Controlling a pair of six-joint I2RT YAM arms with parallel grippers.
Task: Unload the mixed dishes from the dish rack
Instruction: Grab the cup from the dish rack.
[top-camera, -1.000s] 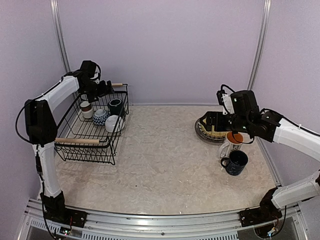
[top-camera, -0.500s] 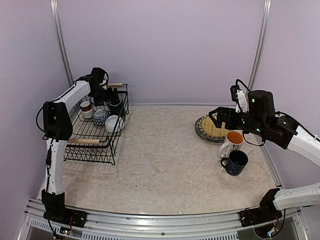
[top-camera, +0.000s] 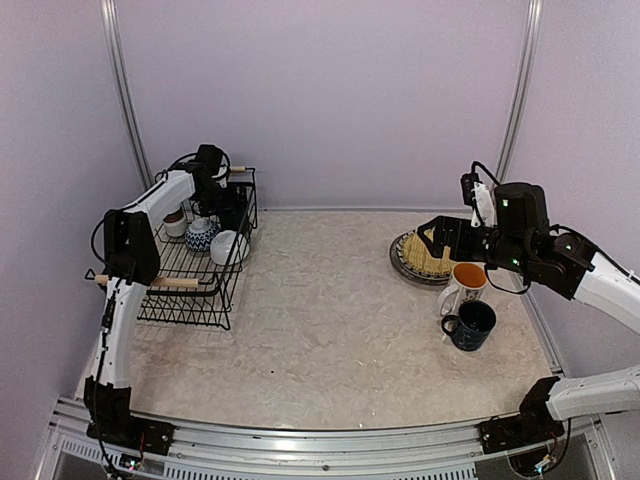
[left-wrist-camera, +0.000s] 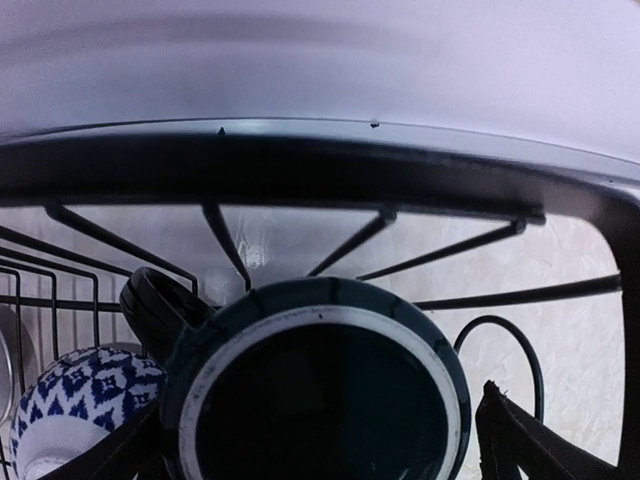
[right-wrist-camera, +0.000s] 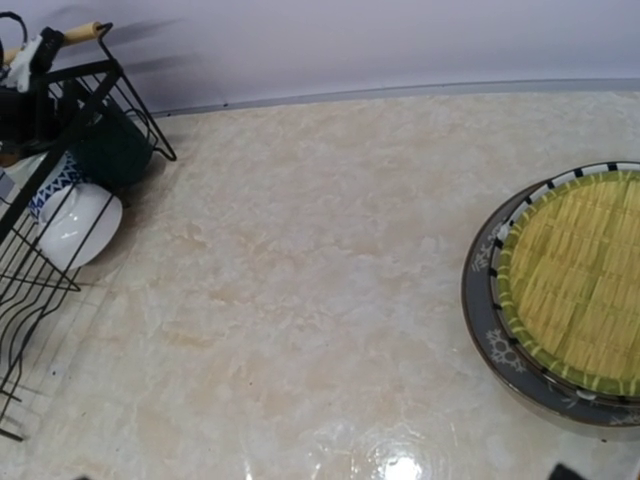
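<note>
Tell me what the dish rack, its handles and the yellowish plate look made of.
Dish rack: thin black rods, likely coated metal wire, matte.
Handles: pale round rods, apparently bare wood.
Yellowish plate: woven-mat pattern on a flat, even surface, probably printed ceramic or melamine; cannot tell which.

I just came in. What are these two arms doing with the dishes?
They are unloading a dish rack. The left gripper is open over a dark mug in the rack, not gripping it; a patterned cup, a white bowl and a small cup sit beside it. The right gripper hangs open, empty, by two stacked plates on the table, next to two mugs already out.
</note>
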